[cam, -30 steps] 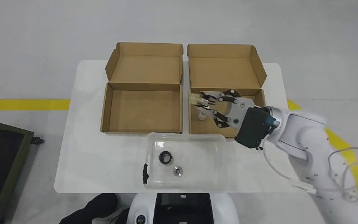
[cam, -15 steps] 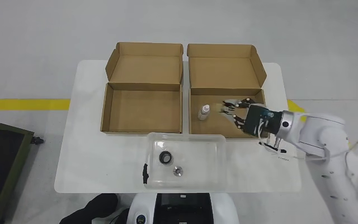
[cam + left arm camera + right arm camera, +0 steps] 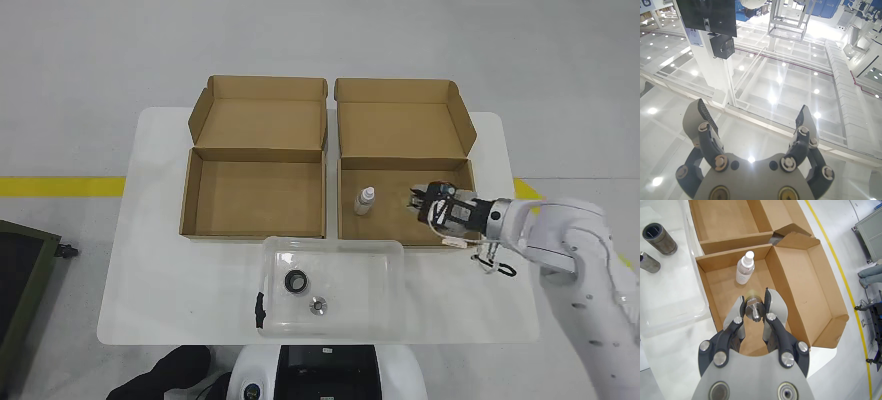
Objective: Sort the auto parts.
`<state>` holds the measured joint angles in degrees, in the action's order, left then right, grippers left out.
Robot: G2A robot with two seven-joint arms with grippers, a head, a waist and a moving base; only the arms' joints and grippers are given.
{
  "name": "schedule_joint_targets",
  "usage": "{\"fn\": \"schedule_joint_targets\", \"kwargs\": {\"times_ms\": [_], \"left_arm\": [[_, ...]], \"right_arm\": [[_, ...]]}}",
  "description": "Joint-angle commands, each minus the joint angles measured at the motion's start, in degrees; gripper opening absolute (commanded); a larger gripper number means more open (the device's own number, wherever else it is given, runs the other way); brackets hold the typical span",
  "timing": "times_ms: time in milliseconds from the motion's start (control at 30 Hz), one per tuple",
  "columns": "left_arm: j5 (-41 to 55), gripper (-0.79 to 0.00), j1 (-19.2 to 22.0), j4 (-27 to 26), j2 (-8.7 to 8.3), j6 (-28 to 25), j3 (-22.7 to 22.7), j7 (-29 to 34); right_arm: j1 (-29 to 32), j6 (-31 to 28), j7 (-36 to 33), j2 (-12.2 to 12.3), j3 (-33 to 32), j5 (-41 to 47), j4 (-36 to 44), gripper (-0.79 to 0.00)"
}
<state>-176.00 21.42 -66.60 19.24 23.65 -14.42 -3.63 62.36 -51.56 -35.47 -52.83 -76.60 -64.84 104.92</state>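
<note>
Over right box [image 3: 395, 226], hand [image 3: 422, 201] perhaps lower.

Left end effector [image 3: 752, 106] agape; right [image 3: 755, 298] clamped

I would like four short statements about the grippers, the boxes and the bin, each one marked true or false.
1. The right gripper is shut on a threaded metal part. True.
2. The spray bottle is in the left cardboard box. False: it is in the right cardboard box.
3. The clear bin holds two metal pieces, a dark cylinder and a smaller cylinder. True.
4. The left gripper grips a metal piece. False: it is open and holds nothing.
</note>
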Motion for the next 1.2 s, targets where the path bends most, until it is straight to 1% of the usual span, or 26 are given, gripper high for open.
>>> {"fn": "schedule_joint_targets", "kwargs": {"times_ms": [0,167,400,700,933,1000,1067,1167], "left_arm": [[0.0,0.0,0.0,0.0,0.0,0.0,0.0,0.0],[0.0,0.0,0.0,0.0,0.0,0.0,0.0,0.0],[0.0,0.0,0.0,0.0,0.0,0.0,0.0,0.0],[0.0,0.0,0.0,0.0,0.0,0.0,0.0,0.0],[0.0,0.0,0.0,0.0,0.0,0.0,0.0,0.0],[0.0,0.0,0.0,0.0,0.0,0.0,0.0,0.0],[0.0,0.0,0.0,0.0,0.0,0.0,0.0,0.0],[0.0,0.0,0.0,0.0,0.0,0.0,0.0,0.0]], "right_arm": [[-1.67,-0.23,-1.46,-0.19,2.03,0.54,-1.49,-0.785],[-6.28,-0.64,-5.46,-0.86,7.64,0.96,-5.32,-0.785],[-11.91,0.17,-8.56,-1.99,13.99,-0.01,-10.39,-0.785],[-16.27,1.25,-11.4,-3.27,20.17,-2.58,-15.4,-0.785],[-18.31,2.13,-11.81,-4.04,23.0,-3.56,-17.98,-0.785],[-18.66,2.2,-11.66,-4.19,23.57,-3.82,-18.49,-0.736],[-18.96,2.25,-11.5,-4.34,24.06,-3.82,-19.06,-0.61],[-19.45,2.29,-11.31,-4.53,24.62,-3.78,-19.6,-0.542]]}}
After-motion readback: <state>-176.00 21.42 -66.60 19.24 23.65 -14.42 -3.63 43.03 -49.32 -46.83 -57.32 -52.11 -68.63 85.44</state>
